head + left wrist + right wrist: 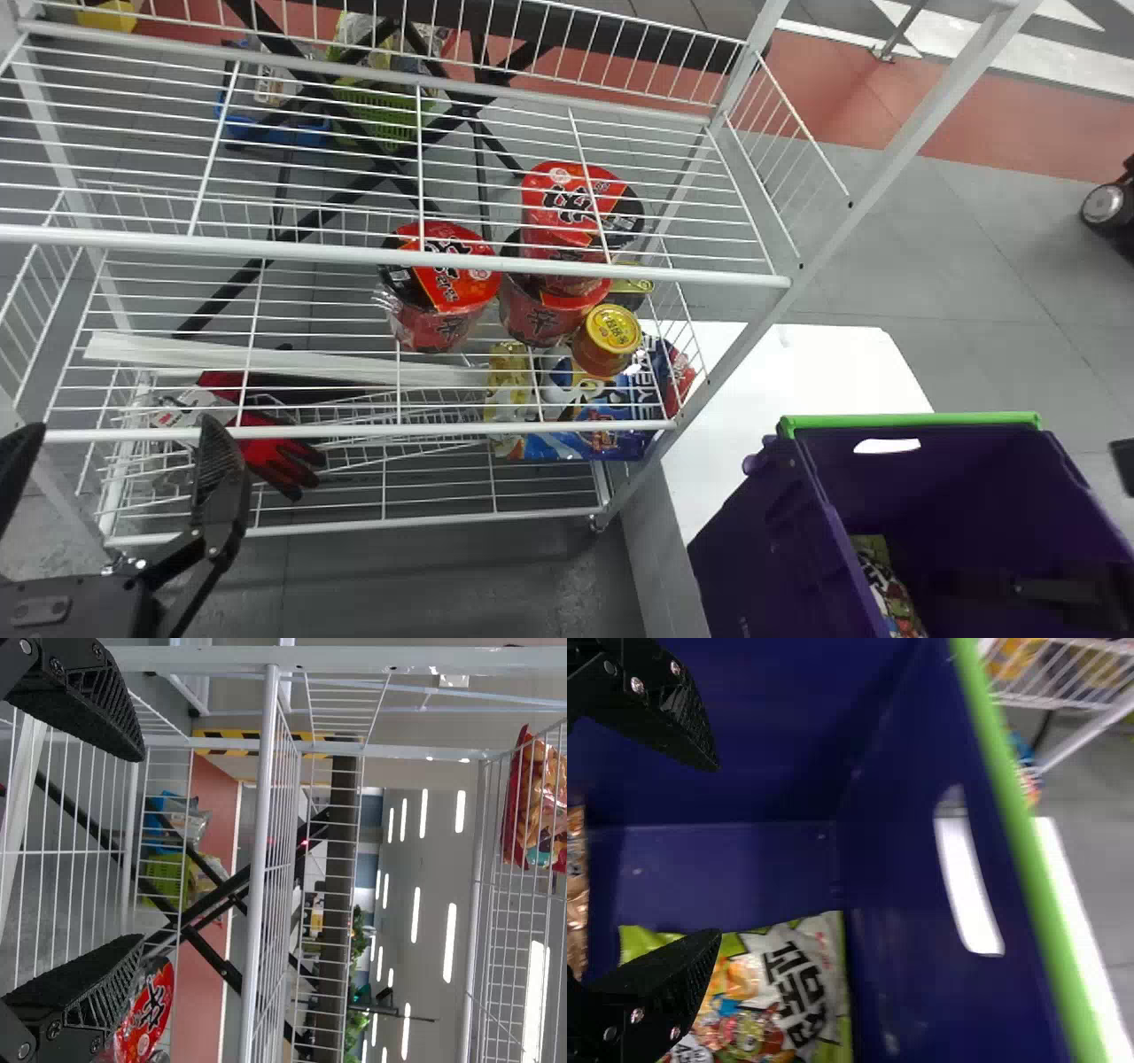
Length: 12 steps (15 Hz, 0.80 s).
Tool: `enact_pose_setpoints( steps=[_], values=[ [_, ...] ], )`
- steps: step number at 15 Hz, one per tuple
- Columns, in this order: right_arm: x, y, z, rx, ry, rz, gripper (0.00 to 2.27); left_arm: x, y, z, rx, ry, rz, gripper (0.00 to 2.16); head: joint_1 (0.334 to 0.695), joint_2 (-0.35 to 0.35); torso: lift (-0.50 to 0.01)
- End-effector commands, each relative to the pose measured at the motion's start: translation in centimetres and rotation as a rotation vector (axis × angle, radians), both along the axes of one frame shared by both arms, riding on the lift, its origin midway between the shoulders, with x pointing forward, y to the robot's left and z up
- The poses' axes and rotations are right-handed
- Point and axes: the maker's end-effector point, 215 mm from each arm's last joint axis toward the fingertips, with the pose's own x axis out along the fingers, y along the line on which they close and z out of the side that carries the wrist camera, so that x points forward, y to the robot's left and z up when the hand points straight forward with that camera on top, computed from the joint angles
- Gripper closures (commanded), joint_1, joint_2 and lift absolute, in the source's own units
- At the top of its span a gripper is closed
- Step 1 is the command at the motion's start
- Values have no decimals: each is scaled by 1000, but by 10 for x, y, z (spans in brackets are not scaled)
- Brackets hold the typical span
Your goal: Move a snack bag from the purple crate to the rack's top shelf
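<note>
In the head view my right gripper [1054,589] is a dark shape low inside the purple crate [749,558]. A green and white snack bag [886,585] lies in that crate. The right wrist view has my right gripper [718,850] open and empty, one finger overlapping the snack bag [788,992]; a brown packet [576,895] is beside it. My left gripper [115,461] stands open in front of the white wire rack [532,273], at the left. In the left wrist view, my left gripper [142,846] has nothing between its fingers, and a red snack bag [536,797] rests on a high wire shelf.
Red noodle cups [443,292], a yellow-lidded tub [611,332] and blue packets [576,443] sit on a rack shelf. Red gloves [283,452] lie left on the rack. The crate stands by a white table [815,363], its green rim [912,421] facing the rack side.
</note>
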Motion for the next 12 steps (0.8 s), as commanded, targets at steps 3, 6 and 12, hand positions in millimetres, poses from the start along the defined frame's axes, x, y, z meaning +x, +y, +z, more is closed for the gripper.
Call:
enact_pose_setpoints(
  steps=[3,6,12],
  values=[
    [-36,-12,-58,-33,157,102,178,3,5,-7,-5,10,1,90,695,-350,-461],
    [-52,-22,-79,-72,161,209,178,6,5,-12,-11,14,-2,90,695,-350,-461],
    [-136,-46,-126,-209,361,278,181,10,12,-14,-15,1,0,90,695,-350,-461]
  ],
)
